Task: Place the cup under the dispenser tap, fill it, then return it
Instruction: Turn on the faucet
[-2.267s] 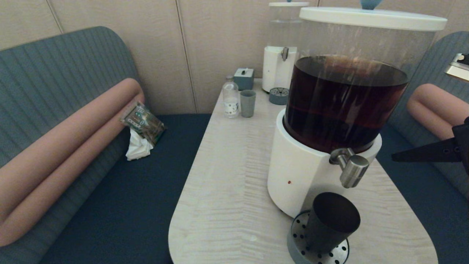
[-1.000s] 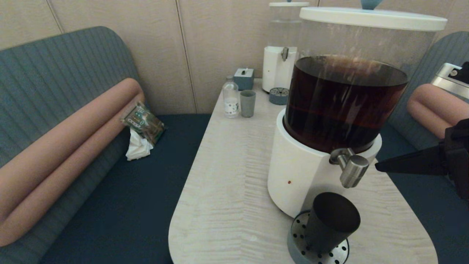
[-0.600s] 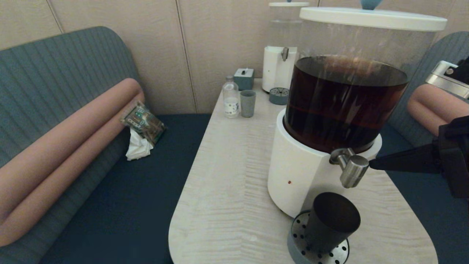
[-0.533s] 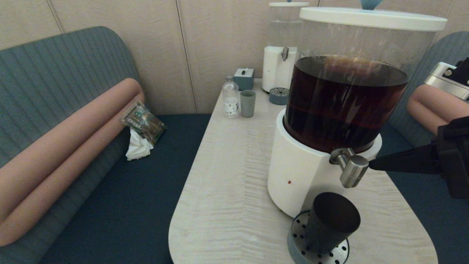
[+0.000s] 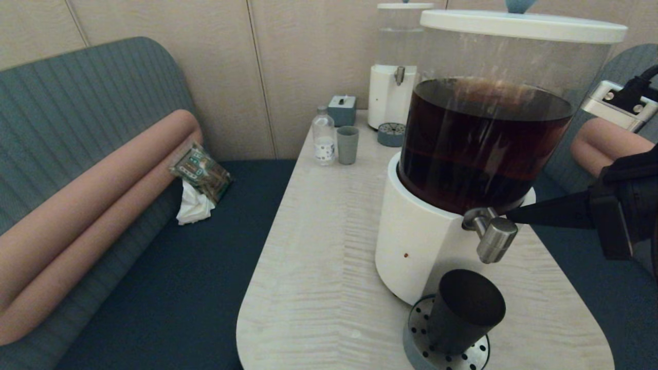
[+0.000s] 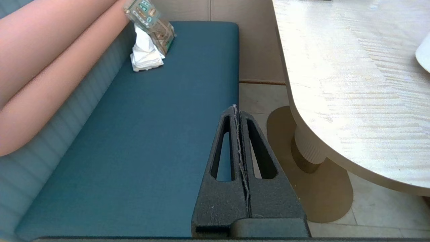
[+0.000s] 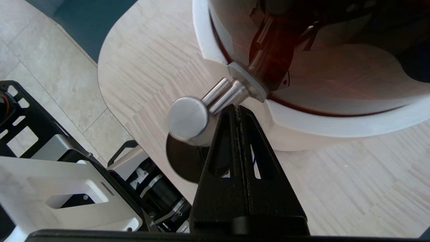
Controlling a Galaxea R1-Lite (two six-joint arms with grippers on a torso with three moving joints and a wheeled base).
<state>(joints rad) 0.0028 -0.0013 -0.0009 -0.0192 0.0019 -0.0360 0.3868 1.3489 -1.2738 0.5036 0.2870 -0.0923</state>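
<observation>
The black cup (image 5: 465, 311) stands on the perforated drip tray (image 5: 417, 336), under the steel dispenser tap (image 5: 493, 234) of the big dispenser (image 5: 483, 139) of dark liquid. My right gripper (image 5: 510, 215) is shut and empty; it reaches in from the right, its tip at the tap's stem behind the nozzle. The right wrist view shows that tip (image 7: 237, 107) against the tap (image 7: 201, 111), with the cup (image 7: 183, 161) dark below the nozzle. My left gripper (image 6: 235, 107) is shut and empty, low beside the table over the sofa seat's edge, outside the head view.
On the pale table (image 5: 318, 257), far back, stand a smaller clear dispenser (image 5: 393, 77), a grey-green cup (image 5: 347, 145), a small bottle (image 5: 324, 136) and a grey box (image 5: 342, 109). A snack packet with tissue (image 5: 198, 177) lies on the left sofa.
My right gripper has slid leftward from the table's right side until its shut tip reaches the tap. The cup and the left arm have not moved.
</observation>
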